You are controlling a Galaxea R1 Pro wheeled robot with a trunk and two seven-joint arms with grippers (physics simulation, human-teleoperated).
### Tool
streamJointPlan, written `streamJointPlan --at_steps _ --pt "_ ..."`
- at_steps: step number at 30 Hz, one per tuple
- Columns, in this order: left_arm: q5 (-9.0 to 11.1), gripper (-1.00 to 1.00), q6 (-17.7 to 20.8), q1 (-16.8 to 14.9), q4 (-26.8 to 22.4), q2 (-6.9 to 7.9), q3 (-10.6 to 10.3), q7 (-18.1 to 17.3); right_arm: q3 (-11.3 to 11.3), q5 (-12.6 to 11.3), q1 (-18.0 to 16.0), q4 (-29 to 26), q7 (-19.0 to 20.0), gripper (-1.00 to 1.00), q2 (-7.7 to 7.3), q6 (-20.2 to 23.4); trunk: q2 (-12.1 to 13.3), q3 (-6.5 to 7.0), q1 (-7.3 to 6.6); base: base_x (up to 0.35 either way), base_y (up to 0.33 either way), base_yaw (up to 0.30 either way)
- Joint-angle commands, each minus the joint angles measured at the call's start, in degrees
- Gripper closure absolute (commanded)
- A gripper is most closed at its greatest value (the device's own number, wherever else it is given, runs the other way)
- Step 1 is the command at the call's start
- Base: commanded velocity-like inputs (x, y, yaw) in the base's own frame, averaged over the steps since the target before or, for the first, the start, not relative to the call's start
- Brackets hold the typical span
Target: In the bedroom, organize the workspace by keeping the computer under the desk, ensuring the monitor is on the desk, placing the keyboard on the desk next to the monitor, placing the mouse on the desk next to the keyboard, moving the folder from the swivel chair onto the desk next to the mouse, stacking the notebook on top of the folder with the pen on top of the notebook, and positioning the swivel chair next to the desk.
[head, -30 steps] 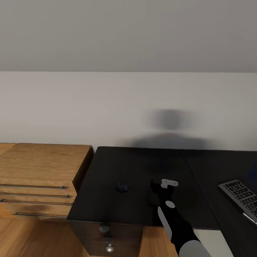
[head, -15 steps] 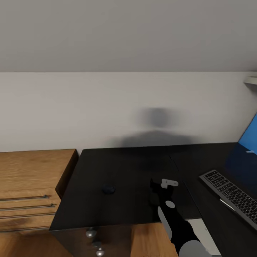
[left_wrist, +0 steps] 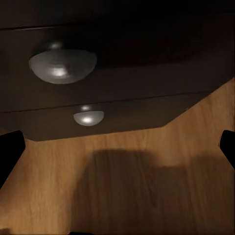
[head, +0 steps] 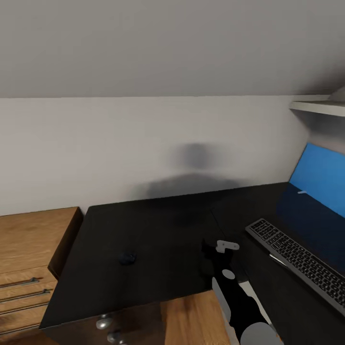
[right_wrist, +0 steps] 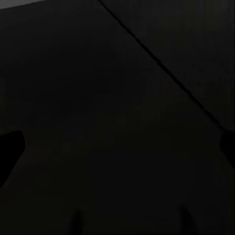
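The mouse point(head: 127, 258) is a small dark oval lump. It sits alone on the left part of the shiny black desk point(head: 158, 225), not far from the front edge. The keyboard point(head: 299, 261) is long and flat, with a dark grey frame and black keys. It lies on the right part of the desk, well apart from the mouse. Behind the keyboard stands a bright blue panel point(head: 320, 175), with a white shelf point(head: 318, 107) above it.

So the keyboard and the mouse are both on the desk, but the mouse probably needs to go next to the keyboard. All the other jobs look like they are not done yet.

The right gripper point(head: 214, 258) hangs just above the desk top, between the mouse and the keyboard. Its fingers are spread apart and hold nothing. The left gripper point(left_wrist: 117, 161) is low, near the wooden floor point(left_wrist: 132, 186), and faces the dark drawers with round silver knobs point(left_wrist: 62, 66). Its fingers are spread wide too. A light wooden chest point(head: 31, 249) stands beside the desk's left end.
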Motion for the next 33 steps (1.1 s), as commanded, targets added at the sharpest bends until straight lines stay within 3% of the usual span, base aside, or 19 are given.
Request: streamJointPlan --at_steps 1,33 --pt "0.27 -1.00 -0.17 -0.02 0.02 0.01 -0.21 0.22 0.15 -0.27 -0.06 0.06 -0.29 -1.00 -0.01 -0.23 -0.03 -0.05 0.00 0.000 0.000 -0.266" --pt "0.27 -1.00 -0.11 -0.02 0.02 0.01 -0.21 0.22 0.15 -0.19 -0.04 0.74 -0.17 -1.00 -0.01 -0.46 -0.03 -0.05 0.00 0.000 0.000 -0.266"
